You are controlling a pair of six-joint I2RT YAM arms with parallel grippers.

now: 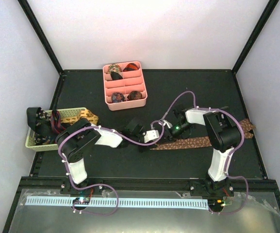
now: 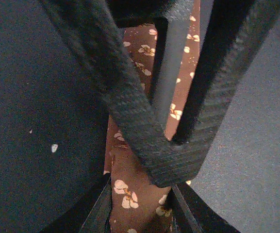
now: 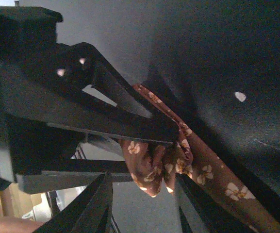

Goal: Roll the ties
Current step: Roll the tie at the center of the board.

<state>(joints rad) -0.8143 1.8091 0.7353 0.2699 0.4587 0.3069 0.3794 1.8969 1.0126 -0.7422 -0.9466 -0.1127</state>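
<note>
Some rolls point(image 1: 118, 97) sit in the tray point(image 1: 143, 82). A brown tie point(image 1: 193, 142) lies unrolled, with the left tool point(image 2: 140, 187) and right tool point(image 3: 142, 179) at its end, grips unclear.

No text, labels, brands or numbers can be read in any view. One marking is the pale flower print on the brown tie point(image 2: 130, 170), and it has no lettering.
</note>
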